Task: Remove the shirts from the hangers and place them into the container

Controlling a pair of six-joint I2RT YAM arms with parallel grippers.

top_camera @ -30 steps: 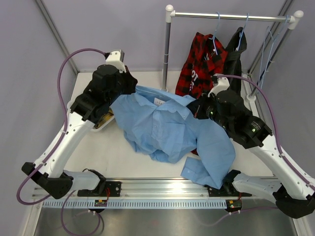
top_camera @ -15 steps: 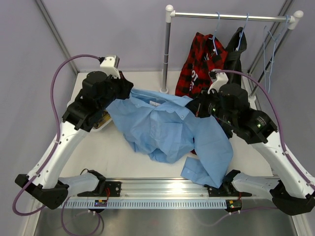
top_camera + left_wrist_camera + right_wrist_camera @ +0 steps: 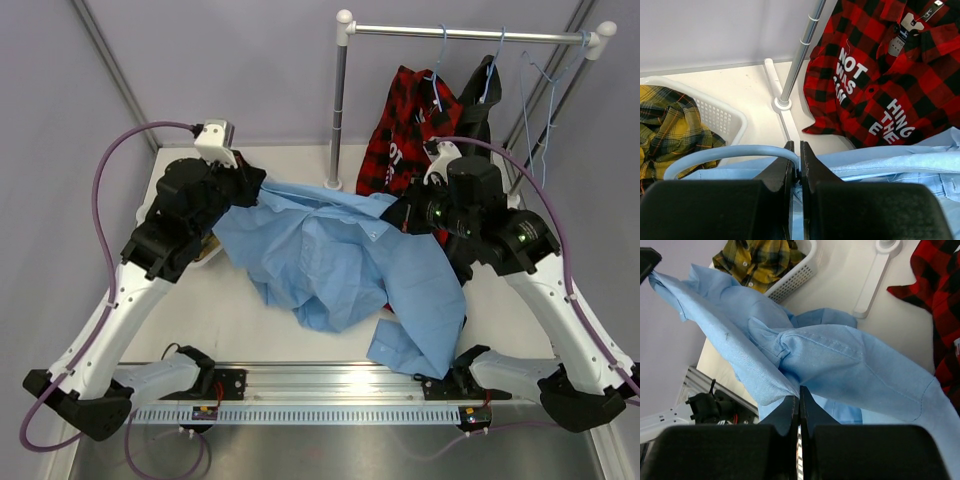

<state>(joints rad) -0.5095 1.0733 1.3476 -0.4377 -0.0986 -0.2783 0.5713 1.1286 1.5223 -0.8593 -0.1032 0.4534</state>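
While L hand, R hand grip blue shirt, it's shifted left.

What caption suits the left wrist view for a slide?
Left gripper shut on the light blue shirt; red plaid shirt beyond, yellow plaid shirt in the container.

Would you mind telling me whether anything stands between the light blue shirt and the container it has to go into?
Nothing visible blocks the way. The light blue shirt hangs stretched between the left gripper and the right gripper, beside the container; only the yellow plaid shirt already lies inside it.
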